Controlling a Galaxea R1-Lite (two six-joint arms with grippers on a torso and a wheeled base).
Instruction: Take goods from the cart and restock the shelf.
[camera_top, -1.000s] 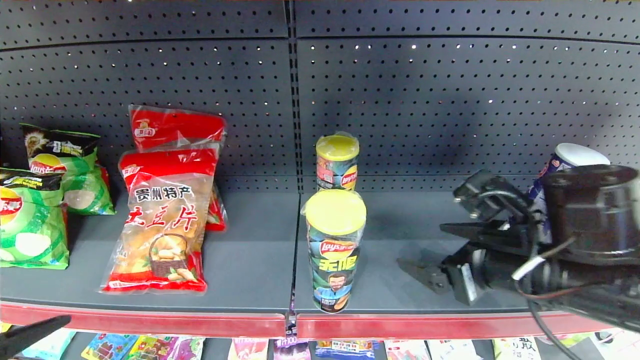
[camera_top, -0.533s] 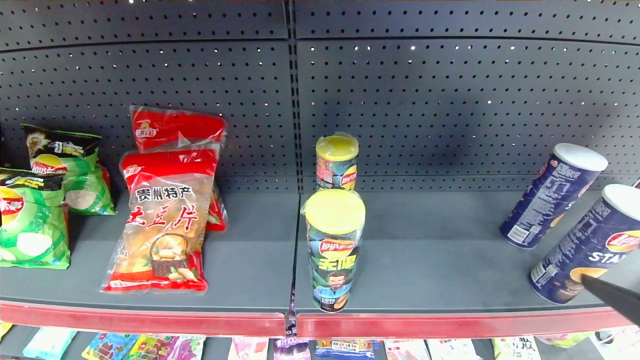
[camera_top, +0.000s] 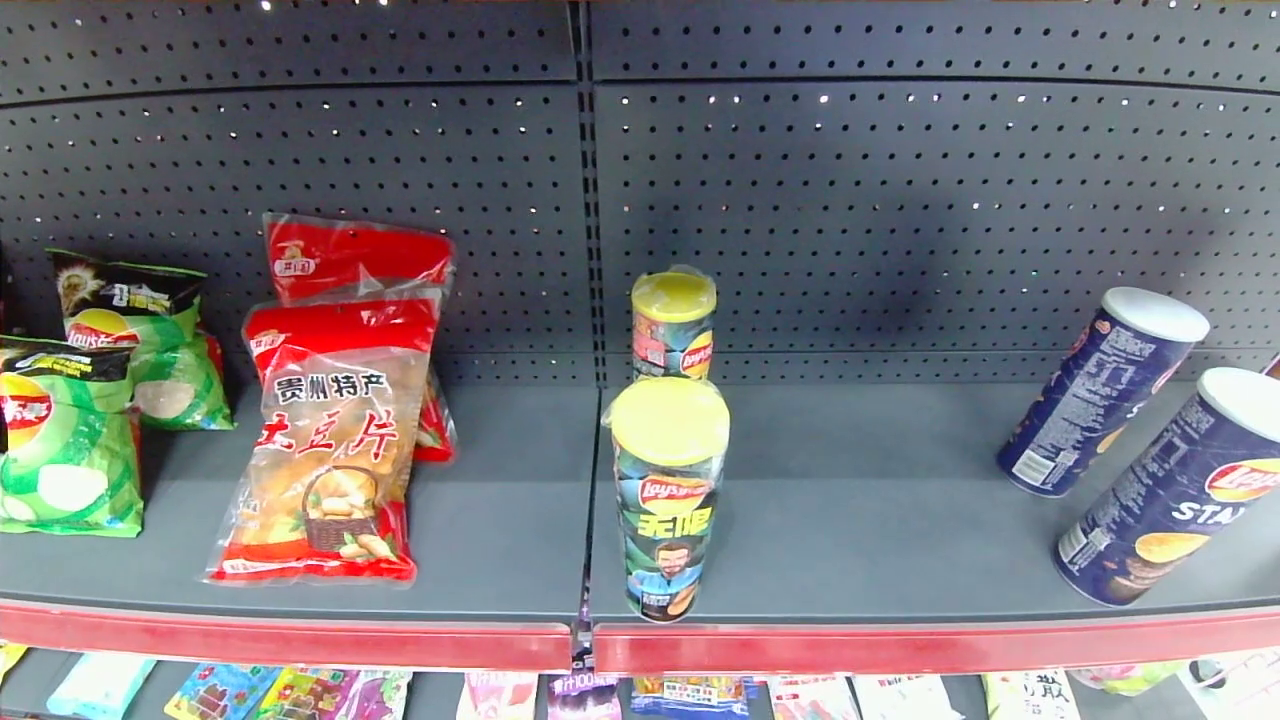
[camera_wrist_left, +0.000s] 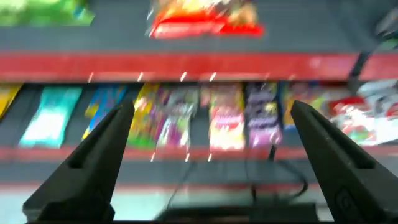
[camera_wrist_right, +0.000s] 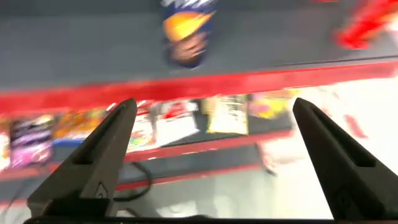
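Lining shelf (camera_top: 860, 520): bags (camera_top: 330, 440) left, yellow-lidded cans (camera_top: 668, 490) centre, blue cans (camera_top: 1100, 400) right; left pincer (camera_wrist_left: 212, 109), right pincer (camera_wrist_right: 214, 102) apart, empty.

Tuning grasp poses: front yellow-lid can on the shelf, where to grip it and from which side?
Probably mid-body of the front yellow-lid can, jaws across its round wall, coming from the shelf's open front. It stands upright; a second can stands close behind, so a rear approach is blocked.

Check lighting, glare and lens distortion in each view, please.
Head view: the red shelf edge bows, so the lens distorts; bright pinpoints shine through the pegboard, which carries a soft dark patch. Left wrist view: white glints streak that edge. Right wrist view: the floor below looks overexposed.
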